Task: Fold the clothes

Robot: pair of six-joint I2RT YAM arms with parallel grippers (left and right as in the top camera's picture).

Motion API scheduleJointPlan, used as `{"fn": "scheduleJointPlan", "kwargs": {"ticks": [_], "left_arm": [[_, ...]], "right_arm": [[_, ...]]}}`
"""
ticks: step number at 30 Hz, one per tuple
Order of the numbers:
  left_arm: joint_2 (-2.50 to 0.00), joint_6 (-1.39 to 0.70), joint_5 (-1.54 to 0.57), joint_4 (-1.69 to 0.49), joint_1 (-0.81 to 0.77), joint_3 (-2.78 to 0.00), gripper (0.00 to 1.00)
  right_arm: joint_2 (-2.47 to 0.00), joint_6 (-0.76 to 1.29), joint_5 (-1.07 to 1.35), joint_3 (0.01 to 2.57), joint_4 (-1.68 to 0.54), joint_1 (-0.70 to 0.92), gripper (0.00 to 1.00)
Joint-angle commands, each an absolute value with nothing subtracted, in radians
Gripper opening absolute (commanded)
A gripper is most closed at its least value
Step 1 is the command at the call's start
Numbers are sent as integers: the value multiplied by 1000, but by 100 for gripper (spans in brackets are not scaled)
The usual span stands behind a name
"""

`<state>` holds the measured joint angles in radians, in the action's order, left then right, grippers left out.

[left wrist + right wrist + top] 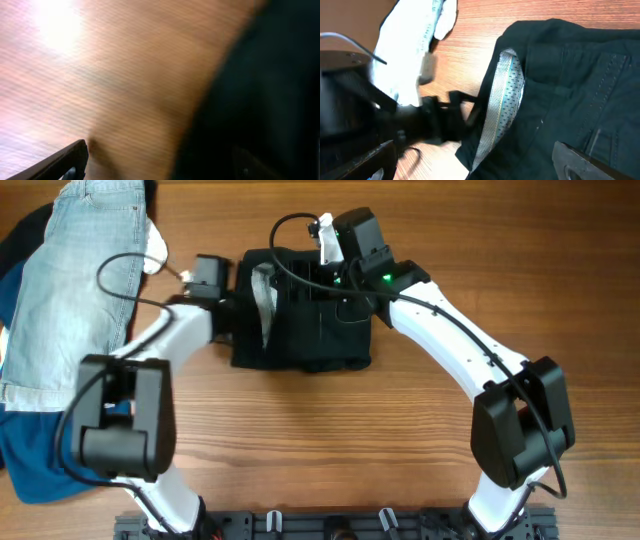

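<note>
Overhead: one pair of black shorts [310,340] lies in the middle of the table [300,440], apparently doubled into a block; the left gripper [230,315] sits at its left edge and the right gripper [335,275] over its top, probably ready for the next fold; one pair of denim shorts [75,290] and one blue garment [25,455] lie aside at the left. Left wrist: blurred; fingers spread wide, nothing held. Right wrist: jaws wide too, above the grey waistband lining [502,95].

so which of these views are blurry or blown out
left wrist: smeared throughout, with a white glare patch on the table at top left; right wrist: black shorts sharp, left arm blurred; overhead: clear except for the blurred left arm, evenly lit, no harsh shadows
</note>
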<state>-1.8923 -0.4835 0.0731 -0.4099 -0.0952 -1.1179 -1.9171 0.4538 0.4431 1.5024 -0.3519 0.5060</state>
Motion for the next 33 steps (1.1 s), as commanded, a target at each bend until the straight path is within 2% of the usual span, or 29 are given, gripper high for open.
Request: {"fn": "scheduleJointPlan", "kwargs": {"ticks": [1, 4, 5, 6, 8, 11, 13, 19, 23, 26, 27, 29, 33], "left_arm": [[-1753, -481, -79, -473, 115, -1121, 89], [-1610, -478, -181, -486, 231, -1121, 89], [-1567, -478, -183, -486, 243, -1121, 89], [-1532, -478, -183, -484, 243, -1121, 90], [-1511, -478, -183, -484, 227, -1121, 90], [-1520, -474, -182, -492, 200, -1120, 90], [-1521, -474, -181, -489, 175, -1120, 90], [-1521, -474, -152, -490, 119, -1120, 90], [-1521, -474, -102, -488, 80, -1120, 91], [-1521, -475, -103, -487, 69, -1120, 90], [-1521, -475, -103, -487, 69, -1120, 90], [-1521, -475, -97, -480, 70, -1120, 90], [-1521, -478, -70, -476, 88, -1120, 90]], "right_arm": [[-1890, 433, 427, 1522, -365, 474, 100], [-1895, 320, 329, 1521, -448, 429, 99], [-1908, 264, 283, 1519, -480, 425, 91], [-1929, 217, 281, 1517, -498, 425, 77], [-1995, 120, 288, 1517, -521, 434, 57], [-2071, -6, 322, 1517, -545, 434, 49], [-2124, -35, 289, 1517, -579, 433, 51], [-2186, 158, 219, 1517, -598, 319, 57], [-2186, 238, 217, 1517, -595, 130, 58], [-2181, 188, 285, 1522, -597, 22, 58], [-2164, 156, 316, 1534, -609, 10, 58], [-2104, 127, 314, 1584, -673, 22, 64], [-2020, 107, 299, 1683, -775, 158, 75]]}}
